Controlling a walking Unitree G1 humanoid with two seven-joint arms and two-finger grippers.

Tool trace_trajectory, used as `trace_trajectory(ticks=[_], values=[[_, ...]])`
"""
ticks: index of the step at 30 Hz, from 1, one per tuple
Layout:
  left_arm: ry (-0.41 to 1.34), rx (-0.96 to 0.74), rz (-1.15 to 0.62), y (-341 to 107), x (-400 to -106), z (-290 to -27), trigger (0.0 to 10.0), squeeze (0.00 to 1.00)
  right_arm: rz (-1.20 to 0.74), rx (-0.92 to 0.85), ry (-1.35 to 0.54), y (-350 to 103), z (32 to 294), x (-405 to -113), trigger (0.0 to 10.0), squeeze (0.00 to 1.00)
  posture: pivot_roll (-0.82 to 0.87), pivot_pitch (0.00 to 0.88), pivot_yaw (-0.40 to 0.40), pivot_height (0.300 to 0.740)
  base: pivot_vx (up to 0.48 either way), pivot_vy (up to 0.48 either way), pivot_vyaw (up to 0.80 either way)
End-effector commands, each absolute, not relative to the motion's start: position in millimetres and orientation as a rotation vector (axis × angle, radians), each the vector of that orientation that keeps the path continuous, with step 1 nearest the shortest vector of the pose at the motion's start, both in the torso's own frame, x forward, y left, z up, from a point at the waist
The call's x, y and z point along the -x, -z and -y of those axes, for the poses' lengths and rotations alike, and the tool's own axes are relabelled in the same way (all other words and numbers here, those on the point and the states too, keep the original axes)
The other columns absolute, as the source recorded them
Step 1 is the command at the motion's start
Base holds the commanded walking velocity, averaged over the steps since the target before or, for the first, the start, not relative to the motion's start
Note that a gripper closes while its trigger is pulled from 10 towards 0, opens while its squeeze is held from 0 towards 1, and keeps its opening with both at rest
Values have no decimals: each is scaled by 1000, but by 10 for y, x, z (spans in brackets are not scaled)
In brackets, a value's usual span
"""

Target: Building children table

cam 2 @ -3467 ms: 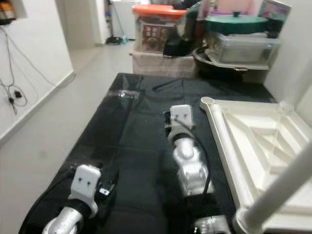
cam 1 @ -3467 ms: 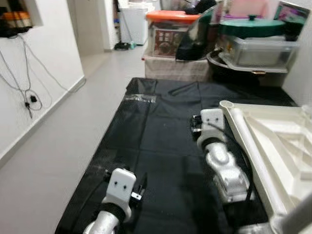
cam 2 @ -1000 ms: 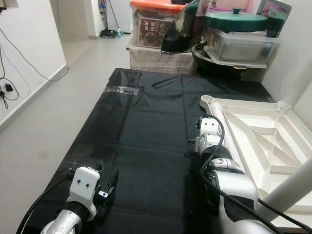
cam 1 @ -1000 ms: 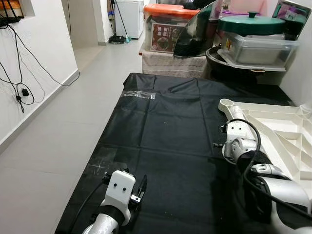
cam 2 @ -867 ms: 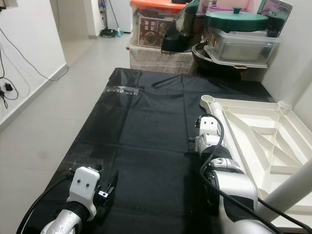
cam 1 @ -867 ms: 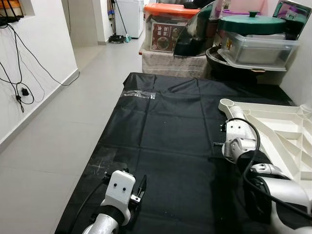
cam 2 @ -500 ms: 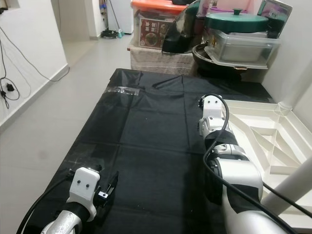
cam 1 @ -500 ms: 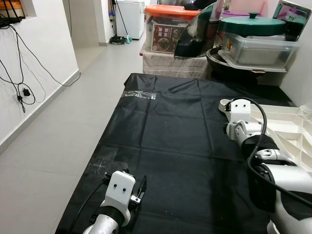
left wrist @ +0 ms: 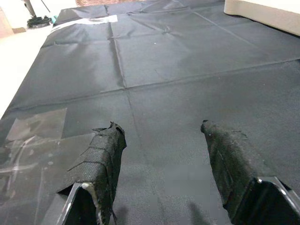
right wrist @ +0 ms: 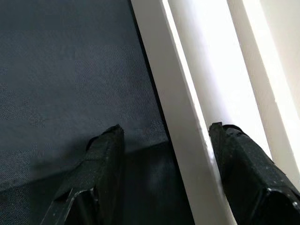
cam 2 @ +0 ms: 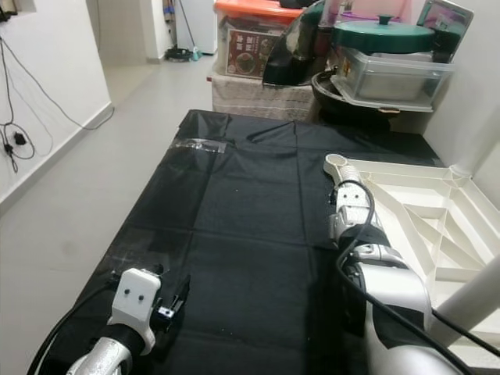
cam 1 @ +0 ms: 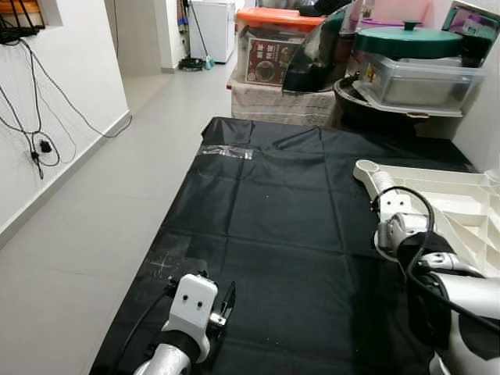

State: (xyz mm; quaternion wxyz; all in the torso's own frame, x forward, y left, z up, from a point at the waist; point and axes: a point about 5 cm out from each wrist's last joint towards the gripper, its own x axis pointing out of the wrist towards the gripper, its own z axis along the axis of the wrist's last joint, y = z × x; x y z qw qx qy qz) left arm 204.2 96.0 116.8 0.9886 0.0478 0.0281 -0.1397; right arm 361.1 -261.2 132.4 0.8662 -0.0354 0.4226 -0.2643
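Observation:
A white plastic table top (cam 1: 461, 205) lies upside down on the right of a black sheet, its ribs facing up and a round leg socket (cam 1: 365, 166) at its far corner. A white leg tube (cam 2: 461, 301) crosses the near right corner. My right gripper (right wrist: 164, 136) points down at the table top's long left rim (right wrist: 183, 117). It is open, one finger over the sheet and the other over the white plastic. My left gripper (left wrist: 159, 126) hovers low over the sheet near its front left, open and holding nothing.
The black sheet (cam 1: 266, 211) covers a table ahead, with a strip of clear tape (cam 1: 226, 152) at its far left. Stacked boxes with an orange lid (cam 1: 277, 31) and a green-lidded pot (cam 1: 406, 39) stand beyond. On the left are tile floor (cam 1: 94, 226) and a wall with cables (cam 1: 39, 133).
My right gripper swung from over the sheet to the table top's rim, reached the corner socket, then drew back along the rim. The left arm stayed put.

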Motion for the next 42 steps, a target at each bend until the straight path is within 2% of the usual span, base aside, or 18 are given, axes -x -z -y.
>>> trace_trajectory(ticks=[1,6,7,27,29,31,33,35,36,37,38,39,42], values=[[277,-92,-59,-1177,-2038,-955,10000,0,-971,24,549,-1159,2628,-3503,10000,0,67,22,-97,740,0,0,0],[274,-90,-57,-1181,-2040,-957,10000,0,-1032,2,498,-1028,2638,-3417,10000,0,64,29,-100,740,0,0,0],[272,-90,-57,-1182,-2039,-957,10000,0,-1041,19,450,-998,2617,-3412,0,0,64,31,-99,740,0,0,0],[255,-98,-38,-1223,-2039,-969,10000,0,-939,156,183,-1211,2323,-3657,0,0,62,48,-94,740,0,0,0],[250,-101,-37,-1222,-2050,-979,10000,0,-948,176,39,-1259,2204,-3696,0,0,57,46,-93,740,0,0,0],[250,-101,-36,-1220,-2054,-979,10000,0,-970,156,8,-1264,2174,-3688,0,0,55,46,-89,740,0,0,0],[251,-101,-35,-1220,-2060,-976,10000,0,-980,192,-59,-1253,2146,-3685,0,0,55,45,-92,740,0,0,0],[252,-103,-36,-1219,-2068,-974,10000,0,-999,287,-226,-1209,2089,-3666,0,0,54,43,-90,740,0,0,0],[252,-103,-36,-1219,-2068,-974,10000,0,-999,287,-226,-1209,2089,-3666,0,0,54,43,-90,740,0,0,0],[251,-103,-36,-1219,-2070,-973,10000,0,-993,320,-421,-1199,2006,-3641,0,0,54,43,-89,740,0,0,0],[252,-104,-35,-1221,-2071,-974,10000,0,-965,373,-508,-1199,1992,-3626,0,0,53,42,-86,740,0,0,0],[252,-104,-35,-1221,-2071,-974,10000,0,-965,373,-508,-1199,1992,-3626,0,0,53,42,-86,740,0,0,0],[254,-106,-36,-1217,-2072,-976,10000,0,-887,482,-788,-1203,1965,-3465,0,0,54,41,-86,740,0,0,0]])
